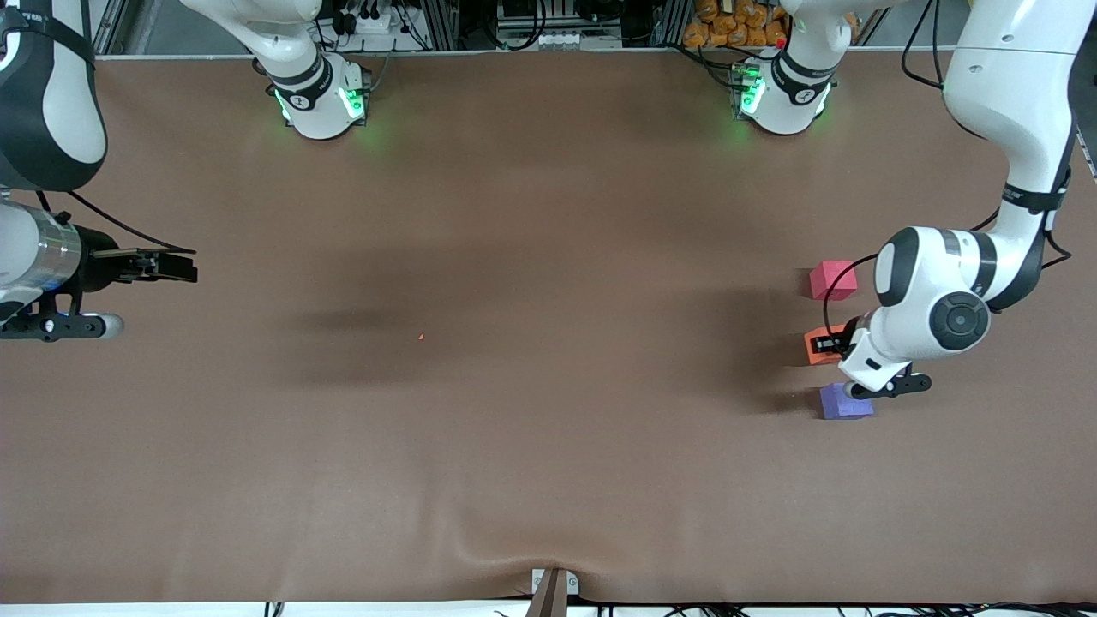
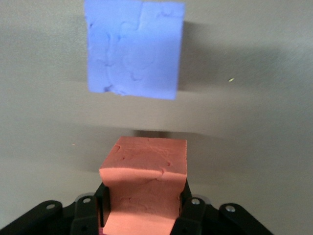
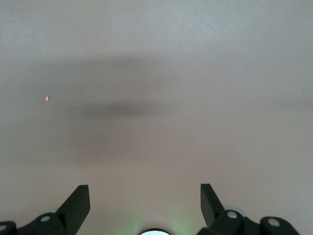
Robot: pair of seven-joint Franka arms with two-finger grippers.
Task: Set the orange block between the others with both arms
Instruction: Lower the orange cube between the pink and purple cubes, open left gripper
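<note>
My left gripper point(image 1: 830, 344) is shut on the orange block point(image 1: 814, 346), holding it low over the brown table at the left arm's end. The block sits in line between the pinkish-red cube point(image 1: 833, 280), farther from the front camera, and the purple cube point(image 1: 844, 401), nearer to it. In the left wrist view the orange block point(image 2: 144, 181) is squeezed between the black fingers point(image 2: 190, 211), and the purple cube point(image 2: 133, 49) lies a short gap ahead. Whether the block touches the table I cannot tell. My right gripper point(image 1: 176, 265) waits open at the right arm's end, with nothing in it point(image 3: 145, 200).
A tiny orange crumb point(image 1: 421, 336) lies on the brown tabletop point(image 1: 548, 446) near the middle, also in the right wrist view as a speck point(image 3: 47, 98). The arm bases point(image 1: 321, 98) stand along the table's back edge.
</note>
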